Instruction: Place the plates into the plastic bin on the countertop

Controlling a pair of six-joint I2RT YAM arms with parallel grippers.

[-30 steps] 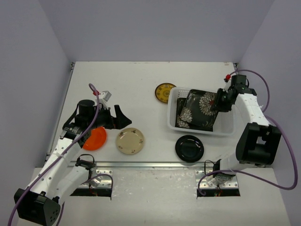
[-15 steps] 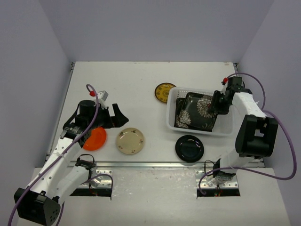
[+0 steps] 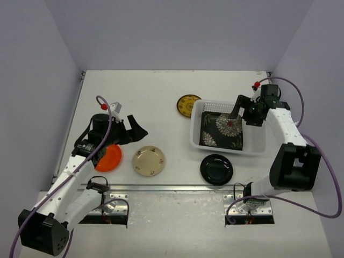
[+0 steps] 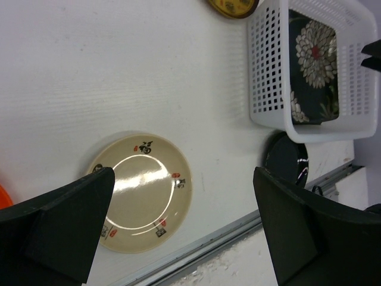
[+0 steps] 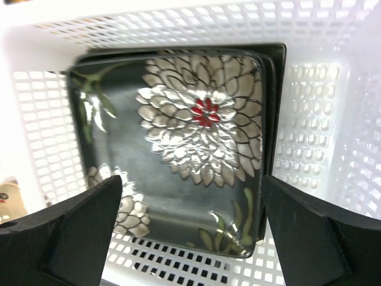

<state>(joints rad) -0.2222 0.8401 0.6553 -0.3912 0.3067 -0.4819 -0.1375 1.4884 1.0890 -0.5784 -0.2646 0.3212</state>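
Note:
The plastic bin [image 3: 195, 130] [image 4: 268, 77] [image 5: 309, 89] stands at the right of the countertop [image 3: 134, 91]. A black floral square plate [image 3: 222, 130] [image 5: 184, 143] [image 4: 312, 65] lies flat inside it, on another dark square plate of which only the edge shows. My right gripper [image 3: 240, 109] [image 5: 191, 185] hovers open just above that plate, holding nothing. My left gripper [image 3: 141, 130] [image 4: 183, 179] is open above the cream plate [image 3: 149, 160] [image 4: 140, 199]. The orange plate [image 3: 109, 158] lies beside it, under the left arm.
A patterned yellow plate [image 3: 188, 105] [image 4: 234, 6] lies just left of the bin's far corner. A glossy black plate [image 3: 216, 169] [image 4: 286, 164] sits in front of the bin. A metal strip [image 3: 172, 187] runs along the front edge. Lavender walls enclose the surface.
My right gripper opened and let go of the floral plate, which went from tilted to lying flat in the bin. The left arm drifted slightly away from the front edge.

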